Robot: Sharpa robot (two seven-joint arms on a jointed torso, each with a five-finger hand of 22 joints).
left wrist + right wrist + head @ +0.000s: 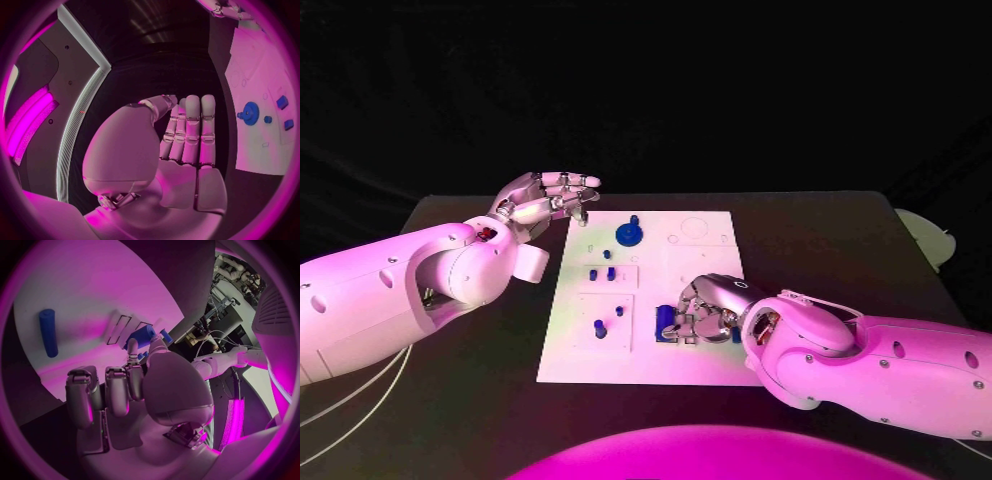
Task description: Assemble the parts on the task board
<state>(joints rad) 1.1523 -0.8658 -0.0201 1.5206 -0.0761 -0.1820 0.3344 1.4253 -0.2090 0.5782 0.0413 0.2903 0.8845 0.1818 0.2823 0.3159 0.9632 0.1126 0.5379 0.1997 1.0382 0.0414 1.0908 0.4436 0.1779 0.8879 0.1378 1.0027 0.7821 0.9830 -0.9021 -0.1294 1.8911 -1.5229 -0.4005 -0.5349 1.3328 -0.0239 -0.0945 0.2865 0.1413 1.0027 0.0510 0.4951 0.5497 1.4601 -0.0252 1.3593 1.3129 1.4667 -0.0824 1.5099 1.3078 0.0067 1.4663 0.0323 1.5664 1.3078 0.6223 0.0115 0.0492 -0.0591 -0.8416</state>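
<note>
The white board (668,300) lay mid-table, blue parts standing across it — a gear (630,235) near its far edge. The right hand (705,310) hovered over the board's near right part, fingers above a blue block (666,323). The left hand (548,197) hovered off the board's far left corner — fingers extended, holding nothing.

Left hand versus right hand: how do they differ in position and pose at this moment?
The left hand is raised beside the task board's far left corner, while the right hand is raised over the board's near part. The left hand holds nothing, its fingers extended side by side; the right hand's fingers curl above a blue block. Both are silver hands on white arms.
</note>
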